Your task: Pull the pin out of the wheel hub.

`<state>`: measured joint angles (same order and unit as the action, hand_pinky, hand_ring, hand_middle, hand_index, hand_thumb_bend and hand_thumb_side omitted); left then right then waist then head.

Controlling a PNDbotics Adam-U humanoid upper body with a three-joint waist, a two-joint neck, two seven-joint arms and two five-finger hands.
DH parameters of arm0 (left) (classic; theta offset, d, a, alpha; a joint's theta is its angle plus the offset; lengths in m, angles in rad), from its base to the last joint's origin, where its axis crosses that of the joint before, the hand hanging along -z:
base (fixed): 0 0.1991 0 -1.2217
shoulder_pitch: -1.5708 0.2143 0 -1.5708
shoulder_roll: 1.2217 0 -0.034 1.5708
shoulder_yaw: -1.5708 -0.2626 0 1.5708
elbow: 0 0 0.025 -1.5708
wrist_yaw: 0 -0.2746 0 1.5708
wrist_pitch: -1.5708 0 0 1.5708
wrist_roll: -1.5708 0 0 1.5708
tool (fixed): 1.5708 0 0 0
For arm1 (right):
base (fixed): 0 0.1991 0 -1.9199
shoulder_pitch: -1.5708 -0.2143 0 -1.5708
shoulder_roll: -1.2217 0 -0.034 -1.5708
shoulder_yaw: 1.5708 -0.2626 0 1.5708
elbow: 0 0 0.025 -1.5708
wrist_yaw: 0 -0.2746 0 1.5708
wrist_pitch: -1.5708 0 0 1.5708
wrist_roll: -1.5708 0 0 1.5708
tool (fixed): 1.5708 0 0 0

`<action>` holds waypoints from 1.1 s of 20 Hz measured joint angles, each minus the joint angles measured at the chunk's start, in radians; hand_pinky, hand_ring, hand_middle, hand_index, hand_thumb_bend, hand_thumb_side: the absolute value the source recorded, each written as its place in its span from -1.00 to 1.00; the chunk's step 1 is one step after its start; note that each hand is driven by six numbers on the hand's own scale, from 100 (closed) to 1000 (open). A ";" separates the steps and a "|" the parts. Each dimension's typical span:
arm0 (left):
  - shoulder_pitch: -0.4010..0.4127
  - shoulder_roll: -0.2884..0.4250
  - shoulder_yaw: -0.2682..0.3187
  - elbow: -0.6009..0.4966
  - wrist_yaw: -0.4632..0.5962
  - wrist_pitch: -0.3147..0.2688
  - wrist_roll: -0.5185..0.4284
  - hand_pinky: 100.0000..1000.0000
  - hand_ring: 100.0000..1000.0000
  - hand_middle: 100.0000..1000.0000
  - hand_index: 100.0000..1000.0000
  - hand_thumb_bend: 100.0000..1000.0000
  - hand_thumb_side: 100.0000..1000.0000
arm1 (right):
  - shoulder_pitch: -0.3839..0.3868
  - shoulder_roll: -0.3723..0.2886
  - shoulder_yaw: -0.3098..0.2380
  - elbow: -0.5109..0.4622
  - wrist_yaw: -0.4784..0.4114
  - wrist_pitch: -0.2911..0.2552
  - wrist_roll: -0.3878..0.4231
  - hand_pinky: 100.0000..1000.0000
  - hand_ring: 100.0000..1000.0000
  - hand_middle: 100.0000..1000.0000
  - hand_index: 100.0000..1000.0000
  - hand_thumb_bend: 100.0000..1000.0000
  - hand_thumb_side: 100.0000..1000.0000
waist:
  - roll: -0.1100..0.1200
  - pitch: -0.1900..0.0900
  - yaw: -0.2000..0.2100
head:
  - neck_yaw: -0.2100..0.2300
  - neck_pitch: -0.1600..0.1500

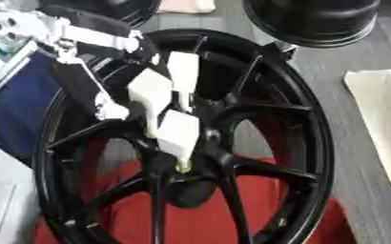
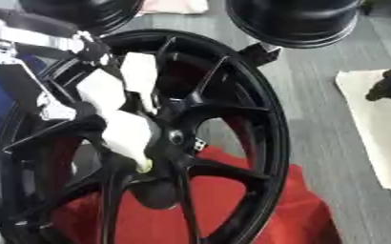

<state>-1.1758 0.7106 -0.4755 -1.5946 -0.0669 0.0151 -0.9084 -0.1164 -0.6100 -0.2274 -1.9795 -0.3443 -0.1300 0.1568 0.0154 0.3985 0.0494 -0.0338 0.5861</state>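
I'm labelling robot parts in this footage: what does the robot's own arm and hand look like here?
Only the left hand shows clearly: white and black, with jointed parts. Its arm comes in from the upper left, black with white and silver parts. A dark shape at the right eye view's right edge cannot be identified.

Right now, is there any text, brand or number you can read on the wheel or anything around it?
None readable.
Wheel: no marking visible on rim or spokes.
White paper at lower left: faint lines, too blurred to read.
White blocks, over the hub: no label visible.

Both head eyes look down, close, sharing the wheel (image 1: 182, 143)
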 measured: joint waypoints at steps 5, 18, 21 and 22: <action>-0.013 0.000 0.081 -0.027 0.056 0.014 0.026 0.14 -0.01 -0.59 -0.58 -1.00 -0.80 | 0.004 0.008 0.000 0.000 -0.001 0.001 0.000 0.54 0.18 0.10 0.35 -1.00 0.21 | -0.007 0.000 0.003 | 0.000 0.000; 0.168 0.215 0.386 0.123 0.128 0.046 0.212 0.12 0.00 -0.55 -0.52 -1.00 -0.74 | 0.065 0.010 -0.052 0.000 0.009 -0.023 -0.045 0.54 0.19 0.10 0.36 -1.00 0.18 | -0.032 -0.017 0.119 | -0.081 0.029; 0.241 0.282 0.460 0.195 0.098 0.078 0.257 0.14 0.02 -0.51 -0.48 -1.00 -0.78 | 0.064 0.017 -0.060 0.000 0.010 -0.029 -0.054 0.54 0.19 0.11 0.36 -1.00 0.18 | -0.045 -0.018 0.132 | -0.092 0.029; 0.265 0.296 0.485 0.219 0.084 0.087 0.272 0.17 0.06 -0.46 -0.43 -1.00 -0.86 | 0.064 0.017 -0.062 0.000 0.010 -0.032 -0.056 0.54 0.19 0.11 0.36 -1.00 0.18 | -0.049 -0.018 0.135 | -0.093 0.029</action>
<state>-0.9105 1.0068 0.0093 -1.3752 0.0175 0.1024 -0.6363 -0.0523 -0.5929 -0.2895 -1.9795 -0.3346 -0.1616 0.1003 -0.0336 0.3809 0.1843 -0.1269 0.6147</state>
